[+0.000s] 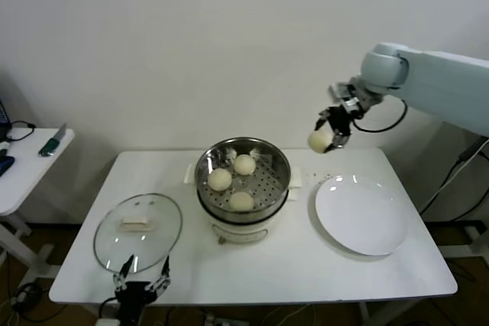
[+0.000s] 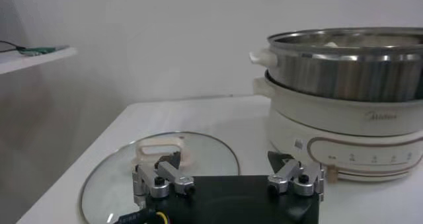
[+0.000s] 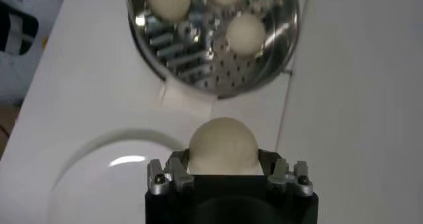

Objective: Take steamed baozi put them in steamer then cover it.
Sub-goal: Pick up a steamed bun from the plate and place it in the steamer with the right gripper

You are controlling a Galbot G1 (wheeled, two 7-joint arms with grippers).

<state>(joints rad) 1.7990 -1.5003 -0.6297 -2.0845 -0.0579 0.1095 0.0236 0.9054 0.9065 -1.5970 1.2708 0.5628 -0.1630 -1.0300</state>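
A plain white wall backs a white table [image 1: 252, 272] in the head view, with a small side table [image 1: 30, 166] at the left edge of the frame. At centre stands the steamer [image 1: 243, 181], its steel basket holding three baozi [image 1: 231, 181] in a loose triangle. A white plate [image 1: 361, 215] lies bare at centre right, and the glass cover [image 1: 137, 230] lies flat at lower left, its white handle [image 1: 138, 224] running roughly left to right in the frame. The right gripper [image 1: 330, 132] hangs in the air at upper right, above the table's far edge between steamer and plate, pinching the fourth baozi [image 1: 319, 140]. The left gripper [image 1: 140, 280] waits at the bottom edge, just beside the cover.

In the left wrist view its fingers [image 2: 160, 179] stand spread wide over the cover's near rim, with nothing between them; the steamer fills the upper right.

In the right wrist view the held bun sits lower centre between the finger pads [image 3: 170, 172], the basket at upper centre with a clear patch of perforated floor nearest the gripper.

The bun is round, so it has no long axis to align. I would carry it over that clear patch, lower it inside the rim, and only then let go, so it neither rolls nor lands on the others.
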